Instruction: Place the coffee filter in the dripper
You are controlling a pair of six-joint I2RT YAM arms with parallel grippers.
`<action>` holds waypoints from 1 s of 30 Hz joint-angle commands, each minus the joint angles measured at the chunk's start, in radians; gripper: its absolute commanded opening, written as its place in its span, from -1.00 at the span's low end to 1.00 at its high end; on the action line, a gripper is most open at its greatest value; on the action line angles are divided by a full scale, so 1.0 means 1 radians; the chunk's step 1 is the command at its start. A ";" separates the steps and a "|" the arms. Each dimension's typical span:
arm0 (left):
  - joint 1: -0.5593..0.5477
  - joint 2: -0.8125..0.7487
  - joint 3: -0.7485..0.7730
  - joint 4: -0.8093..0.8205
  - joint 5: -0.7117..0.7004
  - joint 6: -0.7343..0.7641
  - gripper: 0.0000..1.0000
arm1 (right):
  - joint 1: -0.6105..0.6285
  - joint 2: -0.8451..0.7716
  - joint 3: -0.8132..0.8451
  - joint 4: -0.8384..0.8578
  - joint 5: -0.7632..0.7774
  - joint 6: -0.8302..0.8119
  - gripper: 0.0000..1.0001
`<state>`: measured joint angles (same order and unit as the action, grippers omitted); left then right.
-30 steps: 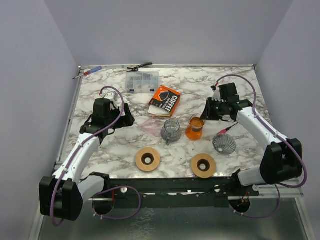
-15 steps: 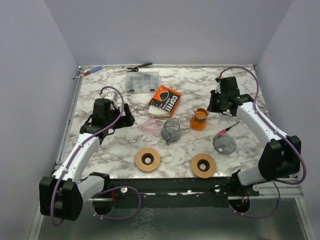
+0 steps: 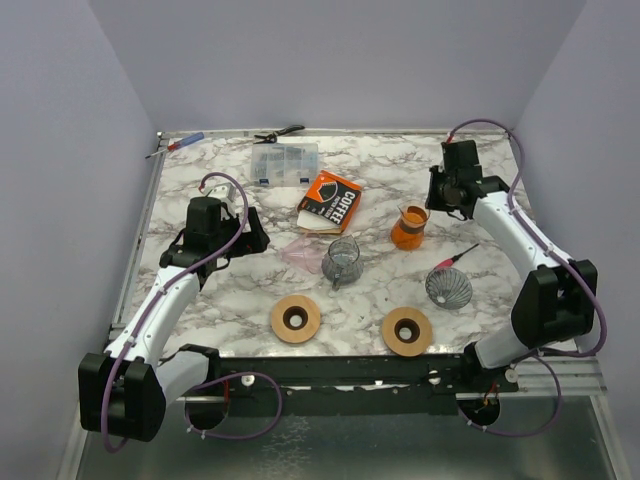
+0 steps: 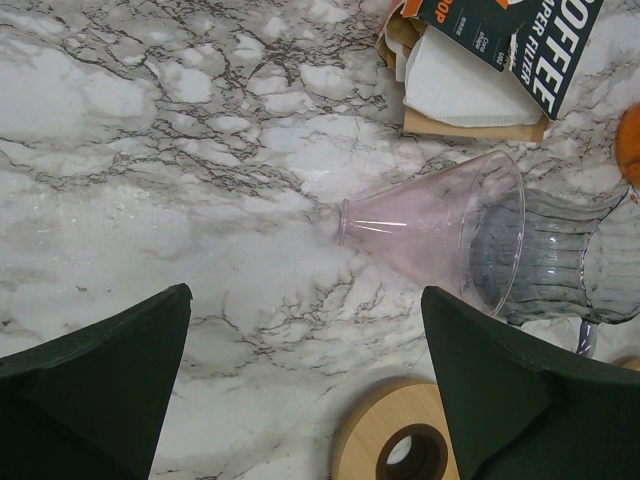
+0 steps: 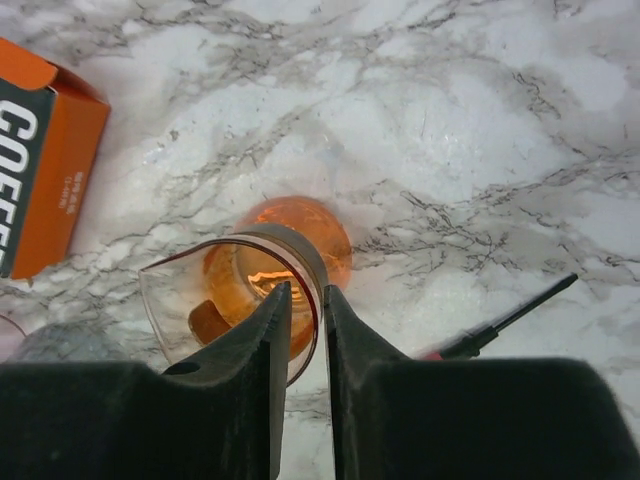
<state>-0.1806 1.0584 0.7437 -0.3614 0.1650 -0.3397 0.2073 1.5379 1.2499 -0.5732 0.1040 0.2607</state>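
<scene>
The orange coffee filter box [image 3: 332, 200] lies open at mid-table, with white paper filters [image 4: 460, 90] showing at its mouth. A clear pink cone dripper [image 4: 440, 230] lies on its side in front of the box, against a grey glass dripper [image 3: 342, 260]. My left gripper [image 4: 305, 295] is open and empty above the marble, left of the pink dripper. My right gripper [image 5: 305, 290] is shut on the rim of an orange glass dripper [image 5: 250, 290], which also shows in the top view [image 3: 409, 227] right of the box.
A ribbed grey dripper [image 3: 448, 287] with a black-and-red screwdriver beside it sits front right. Two wooden rings [image 3: 296, 319] [image 3: 407, 330] lie near the front edge. A clear plastic organiser [image 3: 285, 163], pliers [image 3: 278, 132] and a screwdriver [image 3: 175, 145] lie at the back.
My right gripper has carried the orange glass dripper to the right and farther back, away from the grey glass dripper. The left arm has not moved.
</scene>
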 commanded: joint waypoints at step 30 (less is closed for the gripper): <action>-0.255 0.018 -0.168 -0.096 -0.207 -0.412 0.85 | -0.008 -0.462 -0.340 0.153 -0.493 0.123 0.65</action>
<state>-0.3775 1.1339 0.6125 -0.3347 0.1619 -0.6571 0.2028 1.0897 0.9268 -0.4580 -0.3336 0.3725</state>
